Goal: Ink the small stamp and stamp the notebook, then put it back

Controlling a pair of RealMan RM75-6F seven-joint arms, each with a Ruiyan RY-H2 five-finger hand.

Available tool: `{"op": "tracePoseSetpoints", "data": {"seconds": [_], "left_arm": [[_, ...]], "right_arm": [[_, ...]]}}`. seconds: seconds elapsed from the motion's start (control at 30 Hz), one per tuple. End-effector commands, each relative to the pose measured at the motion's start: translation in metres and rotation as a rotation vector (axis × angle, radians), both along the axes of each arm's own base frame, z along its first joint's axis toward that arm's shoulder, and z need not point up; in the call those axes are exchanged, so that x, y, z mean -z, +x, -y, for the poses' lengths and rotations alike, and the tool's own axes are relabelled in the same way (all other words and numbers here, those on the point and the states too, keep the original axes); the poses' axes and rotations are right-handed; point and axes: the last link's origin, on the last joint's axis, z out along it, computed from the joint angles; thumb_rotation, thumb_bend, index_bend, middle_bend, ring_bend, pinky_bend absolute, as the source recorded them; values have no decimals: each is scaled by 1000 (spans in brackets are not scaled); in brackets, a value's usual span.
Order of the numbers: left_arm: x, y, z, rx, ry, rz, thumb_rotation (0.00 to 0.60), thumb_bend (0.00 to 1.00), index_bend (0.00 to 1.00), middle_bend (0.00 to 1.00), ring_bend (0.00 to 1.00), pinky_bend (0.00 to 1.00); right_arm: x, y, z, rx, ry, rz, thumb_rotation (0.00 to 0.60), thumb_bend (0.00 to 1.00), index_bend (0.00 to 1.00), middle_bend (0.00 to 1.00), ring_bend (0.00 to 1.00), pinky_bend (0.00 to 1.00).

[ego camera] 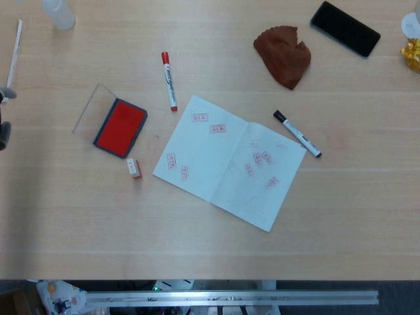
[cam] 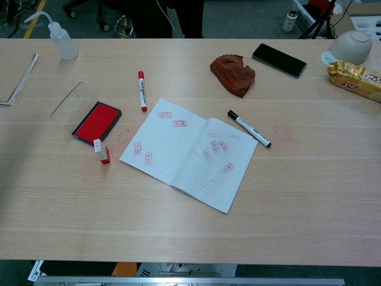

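Observation:
The small white-and-red stamp (ego camera: 134,168) (cam: 102,151) stands alone on the table, just below the open red ink pad (ego camera: 121,127) (cam: 97,121) and left of the notebook. The open notebook (ego camera: 230,161) (cam: 189,152) lies in the middle, with several red prints on both pages. Of my left hand (ego camera: 4,96) only two grey fingertips show, apart from each other at the left edge of the head view, far from the stamp and holding nothing. The chest view shows no hand. My right hand is out of sight.
The pad's clear lid (cam: 66,106) lies open to its left. A red marker (ego camera: 169,80) lies above the notebook and a black marker (ego camera: 297,133) to its right. A brown cloth (ego camera: 283,56), phone (ego camera: 345,28), squeeze bottle (cam: 61,37), bowl (cam: 352,46) and snack packet (cam: 355,76) line the far side.

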Motion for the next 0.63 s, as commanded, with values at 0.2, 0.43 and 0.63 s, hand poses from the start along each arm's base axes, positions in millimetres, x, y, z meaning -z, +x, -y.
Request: {"op": "tracePoseSetpoints", "data": {"seconds": [0.2, 0.43, 0.63], "left_arm": [[-5, -14, 38, -57, 5, 19, 600, 361, 363, 750, 710, 1000], [-12, -10, 67, -55, 15, 64, 600, 362, 368, 754, 710, 1000], [-16, -4, 82, -36, 69, 104, 600, 361, 369, 759, 711, 1000]], "right_arm": [[5, 8, -3, -34, 19, 8, 600, 186, 233, 304, 173, 242], [5, 14, -6, -57, 16, 11, 600, 186, 244, 312, 183, 242], [4, 15, -8, -59, 1, 12, 600, 186, 246, 314, 185, 242]]}}
